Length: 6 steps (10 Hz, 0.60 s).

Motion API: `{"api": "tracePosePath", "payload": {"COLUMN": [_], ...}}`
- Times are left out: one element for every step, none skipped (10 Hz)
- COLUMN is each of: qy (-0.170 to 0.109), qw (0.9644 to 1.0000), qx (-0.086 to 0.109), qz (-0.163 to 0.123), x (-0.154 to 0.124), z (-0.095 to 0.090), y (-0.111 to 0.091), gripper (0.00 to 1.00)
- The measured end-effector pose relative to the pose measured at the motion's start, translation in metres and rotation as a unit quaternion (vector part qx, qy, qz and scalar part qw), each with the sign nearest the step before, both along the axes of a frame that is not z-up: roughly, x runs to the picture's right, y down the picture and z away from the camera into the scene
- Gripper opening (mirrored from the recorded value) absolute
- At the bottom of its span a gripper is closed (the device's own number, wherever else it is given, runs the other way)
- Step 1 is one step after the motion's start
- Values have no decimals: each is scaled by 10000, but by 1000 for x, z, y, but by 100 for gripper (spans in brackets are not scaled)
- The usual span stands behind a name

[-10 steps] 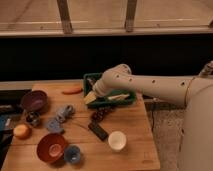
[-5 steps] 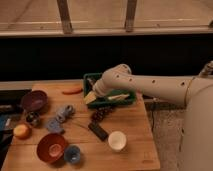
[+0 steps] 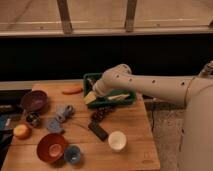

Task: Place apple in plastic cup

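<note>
The apple (image 3: 22,131), small, round and yellow-orange, lies at the table's left edge. The plastic cup (image 3: 73,155), short and light blue, stands near the front edge, right beside the red-orange bowl (image 3: 51,147). My gripper (image 3: 90,98) hangs at the end of the white arm, over the left front corner of the green tray (image 3: 127,96). It is far to the right of the apple and well behind the cup. I see nothing in it.
On the wooden table (image 3: 135,150) are a cream-white cup (image 3: 117,140), a black flat object (image 3: 98,131), a dark bunch (image 3: 100,115), blue-grey items (image 3: 60,117), a purple bowl (image 3: 34,100) and a long orange carrot-like piece (image 3: 72,90). A dark wall runs behind.
</note>
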<state>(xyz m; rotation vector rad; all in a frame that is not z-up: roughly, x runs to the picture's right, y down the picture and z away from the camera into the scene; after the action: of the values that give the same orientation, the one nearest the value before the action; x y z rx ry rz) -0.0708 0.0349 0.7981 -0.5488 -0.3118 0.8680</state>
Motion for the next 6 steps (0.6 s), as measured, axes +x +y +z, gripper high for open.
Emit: {"api": "tracePosePath", "payload": {"qy": [0, 0, -15, -32, -108, -175], "qw": [10000, 10000, 10000, 10000, 9998, 9993], "qx": [0, 0, 5, 8, 69, 84], "qz": [0, 0, 8, 5, -155, -321], "x": [0, 0, 1, 2, 0, -8], "z": [0, 0, 0, 0, -2, -3], "y": [0, 0, -1, -1, -8, -11], "gripper": [74, 74, 74, 74, 74, 74]}}
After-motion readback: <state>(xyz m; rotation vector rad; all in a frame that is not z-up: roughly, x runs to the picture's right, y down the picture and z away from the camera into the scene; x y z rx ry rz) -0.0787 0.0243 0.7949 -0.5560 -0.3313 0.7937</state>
